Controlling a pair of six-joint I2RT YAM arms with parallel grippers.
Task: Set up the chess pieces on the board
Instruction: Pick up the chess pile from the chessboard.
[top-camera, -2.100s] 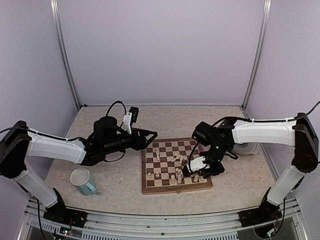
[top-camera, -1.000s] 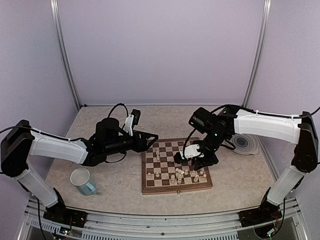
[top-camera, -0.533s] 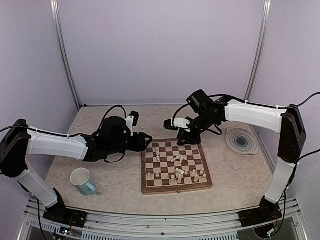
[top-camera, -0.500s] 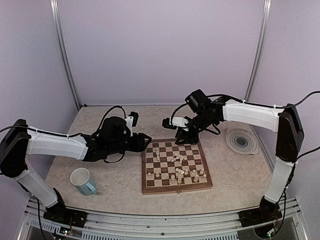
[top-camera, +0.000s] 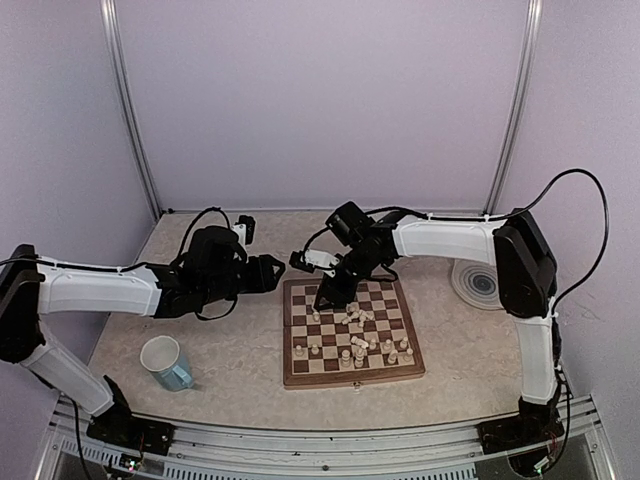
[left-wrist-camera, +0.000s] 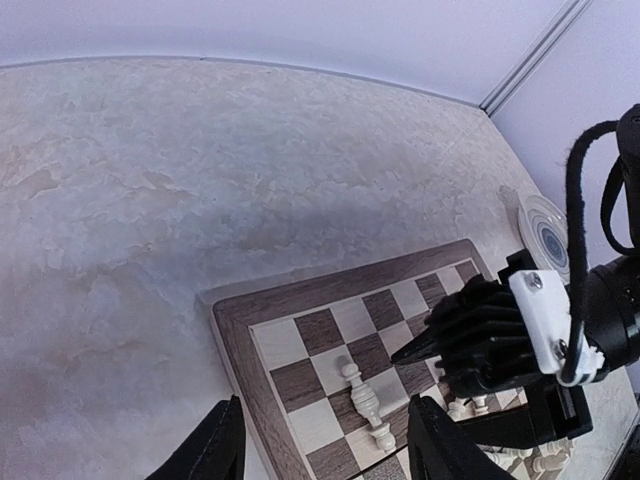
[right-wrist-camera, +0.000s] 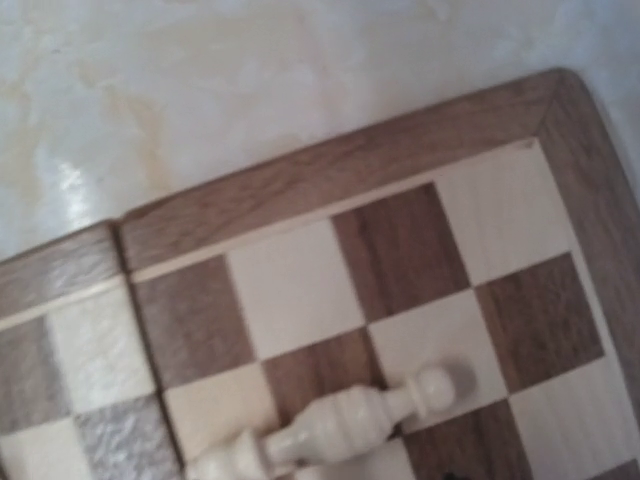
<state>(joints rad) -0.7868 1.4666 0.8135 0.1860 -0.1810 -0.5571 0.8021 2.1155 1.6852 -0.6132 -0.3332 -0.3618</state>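
Observation:
The wooden board (top-camera: 405, 372) lies in the middle of the table. Several cream chess pieces stand on its near rows (top-camera: 352, 353) and lie in a loose heap at its centre (top-camera: 356, 318). One tall piece (top-camera: 314, 303) lies on its side near the far left corner, and shows in the left wrist view (left-wrist-camera: 366, 401) and the right wrist view (right-wrist-camera: 345, 427). My right gripper (top-camera: 325, 294) hovers just above this piece. Only a dark speck of it shows off-centre in its wrist view, so its jaws look apart. My left gripper (top-camera: 272, 273) is open and empty, left of the board's far corner.
A light blue mug (top-camera: 165, 362) stands at the front left. A round grey-blue ringed plate (top-camera: 480, 283) lies to the right of the board and shows in the left wrist view (left-wrist-camera: 545, 222). Metal frame posts stand at the back corners.
My right arm has swung from the board's near right squares across to its far left corner, above the lying piece. My left arm has drawn back slightly to the left.

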